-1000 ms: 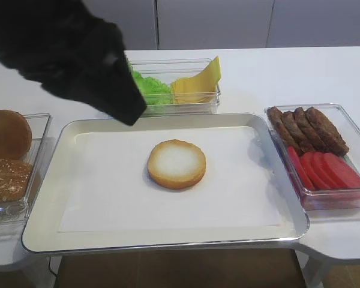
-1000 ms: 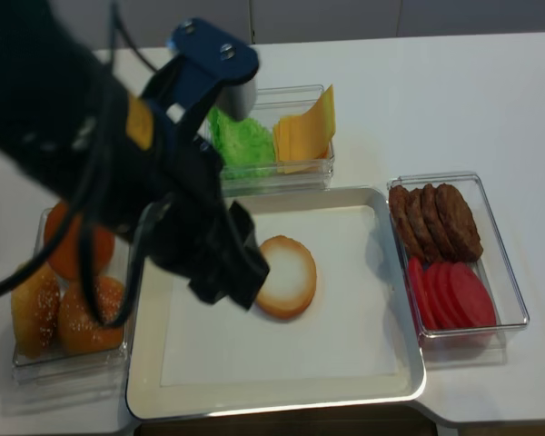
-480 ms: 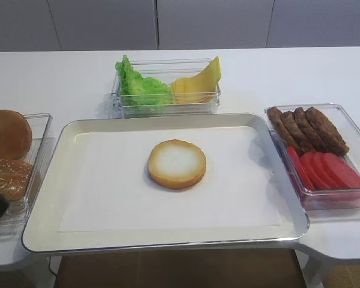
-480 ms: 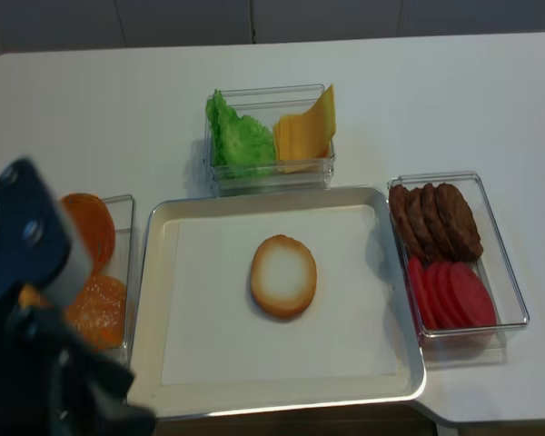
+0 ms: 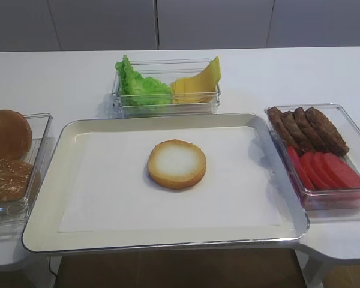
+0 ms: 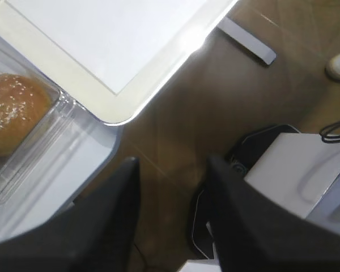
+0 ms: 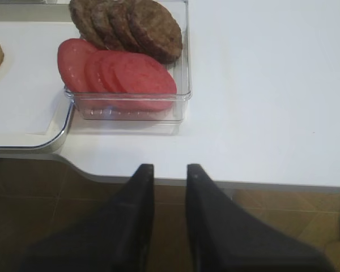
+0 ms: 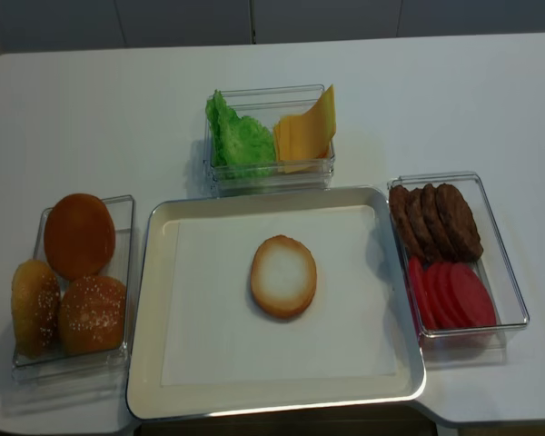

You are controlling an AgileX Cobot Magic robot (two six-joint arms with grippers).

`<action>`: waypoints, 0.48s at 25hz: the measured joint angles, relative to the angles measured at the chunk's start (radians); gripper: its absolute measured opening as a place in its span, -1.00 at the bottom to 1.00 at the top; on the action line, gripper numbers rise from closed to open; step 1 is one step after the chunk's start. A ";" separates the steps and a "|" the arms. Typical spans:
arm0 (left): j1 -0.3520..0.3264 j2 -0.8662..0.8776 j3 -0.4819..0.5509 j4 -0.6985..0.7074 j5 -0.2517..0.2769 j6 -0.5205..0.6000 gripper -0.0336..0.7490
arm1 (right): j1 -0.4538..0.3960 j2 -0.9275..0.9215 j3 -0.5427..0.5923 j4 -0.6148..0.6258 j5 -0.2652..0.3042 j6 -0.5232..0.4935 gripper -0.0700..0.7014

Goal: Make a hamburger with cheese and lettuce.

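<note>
Golden-brown and cut face up, the hamburger (image 5: 176,164) is so far one bun half alone on the tray (image 5: 42,210). Cheese (image 5: 198,84) and lettuce (image 5: 138,89) lie untouched in their clear box (image 5: 168,108), so both layers remain. Left hand (image 6: 170,221) hangs off the counter (image 5: 288,72) edge, empty and parted, the tray corner ahead of it. Right hand (image 7: 170,181), nearly closed and empty, sits above the counter edge, tomato slices (image 7: 116,71) just ahead.

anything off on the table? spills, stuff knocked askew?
Nothing stands out. Bun half lies cut face up mid-tray; lettuce and cheese sit in their box, patties and tomato slices in theirs. No spills.
</note>
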 joint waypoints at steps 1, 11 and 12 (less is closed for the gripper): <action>0.000 -0.070 0.019 0.002 0.002 0.002 -0.17 | 0.000 0.000 0.000 0.000 0.000 0.000 -0.38; 0.000 -0.288 0.126 -0.035 -0.003 0.065 -0.17 | 0.000 0.000 0.000 0.000 0.000 0.000 -0.38; 0.000 -0.297 0.135 -0.035 -0.007 0.071 -0.17 | 0.000 0.000 0.000 0.000 0.000 0.000 -0.38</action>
